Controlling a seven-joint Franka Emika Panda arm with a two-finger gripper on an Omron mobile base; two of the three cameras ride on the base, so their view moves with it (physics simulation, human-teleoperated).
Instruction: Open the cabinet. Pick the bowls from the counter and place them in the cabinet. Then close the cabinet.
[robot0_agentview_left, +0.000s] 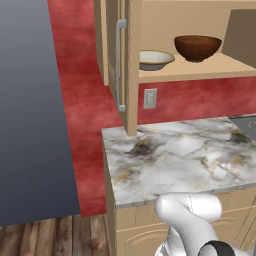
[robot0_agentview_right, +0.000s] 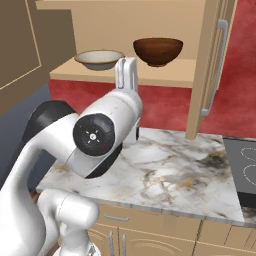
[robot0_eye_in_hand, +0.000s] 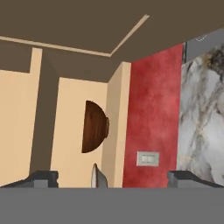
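The cabinet (robot0_agentview_left: 200, 70) stands open, its doors swung out with the silver bar handles (robot0_agentview_left: 119, 65) (robot0_agentview_right: 215, 70) showing. On its lower shelf sit both bowls: the cream-white bowl (robot0_agentview_left: 154, 59) (robot0_agentview_right: 99, 59) and, to its right, the dark reddish-brown bowl (robot0_agentview_left: 198, 47) (robot0_agentview_right: 158, 51). The marble counter (robot0_agentview_left: 175, 160) (robot0_agentview_right: 165, 175) lies below with no bowl on it. My gripper (robot0_eye_in_hand: 113, 179) is open, holds nothing and points at the shelf from a short way off. In the rolled hand view the brown bowl (robot0_eye_in_hand: 94, 127) and the cream bowl's rim (robot0_eye_in_hand: 98, 177) lie ahead.
A wall outlet (robot0_agentview_left: 150, 98) (robot0_eye_in_hand: 148, 158) sits on the red wall under the cabinet. A dark cooktop (robot0_agentview_right: 242, 170) borders the counter's right end. A tall grey panel (robot0_agentview_left: 30, 100) stands left of the counter. My arm's elbow (robot0_agentview_right: 95, 135) is in front of the counter.
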